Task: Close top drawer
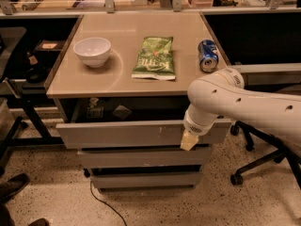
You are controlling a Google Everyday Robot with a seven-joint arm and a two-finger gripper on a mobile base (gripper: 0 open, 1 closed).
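- The top drawer [122, 133] sits in the middle of the frame, just under the tan table top [70, 81]. It is pulled out partway, and its wide grey front panel carries small white scuffs.
- Inside the open gap, a dark card [95, 112] and a pale paper scrap [121, 111] lie in shadow.
- The gripper [189, 141] appears as a pale yellowish tip at the right part of the drawer's front, touching or just in front of the panel. Whether it is spread or closed cannot be told.
- The white arm [235, 105] reaches in from the right edge of the frame and bends down to that tip.
- On the table top stand a white bowl [92, 51] at left, a green snack bag [154, 58] lying flat in the middle, and a blue can [207, 55] on its side at right.
- Two narrower grey drawer fronts [141, 157] sit below, both pushed in.
- A dark office chair base [254, 164] stands on the speckled floor at lower right.
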